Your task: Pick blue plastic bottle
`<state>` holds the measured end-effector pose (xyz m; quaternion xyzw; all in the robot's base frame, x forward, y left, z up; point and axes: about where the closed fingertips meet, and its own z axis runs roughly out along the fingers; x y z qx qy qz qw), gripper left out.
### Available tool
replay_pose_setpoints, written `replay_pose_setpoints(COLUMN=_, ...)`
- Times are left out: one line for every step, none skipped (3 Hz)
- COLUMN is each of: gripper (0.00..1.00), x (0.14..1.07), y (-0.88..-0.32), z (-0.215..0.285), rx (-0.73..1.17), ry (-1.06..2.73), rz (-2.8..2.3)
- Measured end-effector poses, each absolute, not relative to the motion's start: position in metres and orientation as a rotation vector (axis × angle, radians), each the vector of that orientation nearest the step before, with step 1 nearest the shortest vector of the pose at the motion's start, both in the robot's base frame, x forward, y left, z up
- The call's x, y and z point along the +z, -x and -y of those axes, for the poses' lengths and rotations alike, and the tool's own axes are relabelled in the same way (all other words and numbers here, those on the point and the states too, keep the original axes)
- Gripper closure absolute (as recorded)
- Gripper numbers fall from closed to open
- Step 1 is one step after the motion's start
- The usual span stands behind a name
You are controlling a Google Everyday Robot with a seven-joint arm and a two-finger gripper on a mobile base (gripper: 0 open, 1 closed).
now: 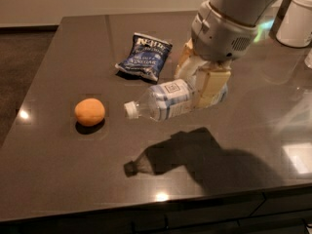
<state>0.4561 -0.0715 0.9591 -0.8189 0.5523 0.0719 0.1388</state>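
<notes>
The blue plastic bottle (163, 101) is clear with a white cap pointing left and a pale blue-and-white label. It hangs on its side in the air, well above the dark table (58, 179); its shadow lies on the table below. My gripper (200, 84) is shut on the bottle's base end, with its cream fingers (210, 87) on either side of it. The grey arm reaches in from the top right.
A dark blue chip bag (145, 56) lies behind the bottle. An orange (89, 112) sits at the left. A white container (298, 21) stands at the far right back corner. The table's front edge is near the bottom.
</notes>
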Motion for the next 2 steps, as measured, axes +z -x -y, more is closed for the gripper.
replay_pose_setpoints(gripper=1.0, x=0.9684, y=-0.4608, z=0.069, rx=0.249, ry=2.346, rz=-1.586)
replay_pose_setpoints(gripper=1.0, x=0.9709, y=-0.4662, z=0.0648, rx=0.229, ry=2.324, rz=-1.575)
